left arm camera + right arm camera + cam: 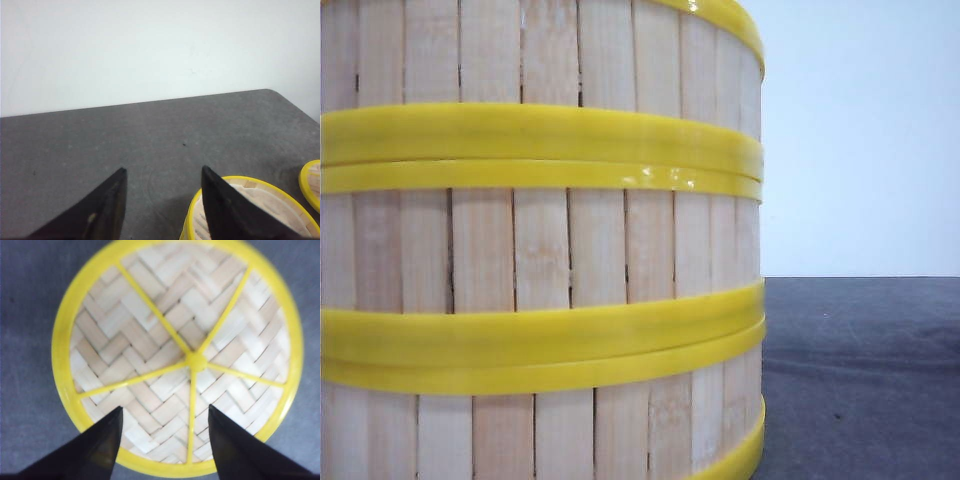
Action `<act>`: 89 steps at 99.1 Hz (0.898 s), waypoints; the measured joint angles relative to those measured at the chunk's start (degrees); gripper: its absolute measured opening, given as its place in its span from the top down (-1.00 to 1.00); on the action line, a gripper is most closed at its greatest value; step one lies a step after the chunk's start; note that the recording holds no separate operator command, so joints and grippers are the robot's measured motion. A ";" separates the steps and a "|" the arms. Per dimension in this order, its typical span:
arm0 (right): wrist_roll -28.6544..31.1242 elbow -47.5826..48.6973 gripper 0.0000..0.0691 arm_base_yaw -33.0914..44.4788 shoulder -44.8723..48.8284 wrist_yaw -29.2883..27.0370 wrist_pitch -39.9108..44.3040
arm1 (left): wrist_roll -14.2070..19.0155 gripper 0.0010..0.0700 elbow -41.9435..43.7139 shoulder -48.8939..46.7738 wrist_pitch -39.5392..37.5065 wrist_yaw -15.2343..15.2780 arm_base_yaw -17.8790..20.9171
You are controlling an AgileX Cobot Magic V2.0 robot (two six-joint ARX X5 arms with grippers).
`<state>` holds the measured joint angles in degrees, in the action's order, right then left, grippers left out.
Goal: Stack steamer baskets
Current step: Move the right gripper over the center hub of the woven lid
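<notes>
Steamer baskets (540,250) fill the front view close up, stacked one on another with yellow rims meeting in bands, standing on the dark grey surface (860,380). Over a woven lid (185,350) with yellow spokes hangs the right claw (164,427), spread apart and empty. Farther off, the left claw (162,192) also gapes empty beside another yellow-rimmed basket (270,200).

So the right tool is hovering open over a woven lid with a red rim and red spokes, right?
Not quite. The right wrist view shows the open right tool over the round woven bamboo lid, but its rim and spokes are yellow, not red.
</notes>
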<state>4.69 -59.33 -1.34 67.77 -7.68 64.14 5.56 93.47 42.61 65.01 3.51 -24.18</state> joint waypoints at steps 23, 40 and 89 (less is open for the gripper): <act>-1.53 0.00 0.05 3.52 1.40 2.99 -0.33 | 0.00 0.24 0.00 0.04 0.68 0.00 0.00; -1.90 0.00 0.05 5.51 2.14 2.97 -0.70 | 0.00 0.24 0.00 0.02 0.68 0.00 0.00; -1.86 0.00 0.20 7.78 9.03 5.05 -3.56 | 0.00 0.24 0.00 0.02 0.46 0.00 0.00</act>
<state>2.83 -59.33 6.44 76.79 -2.63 60.58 5.56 93.47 42.63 65.47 3.51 -24.18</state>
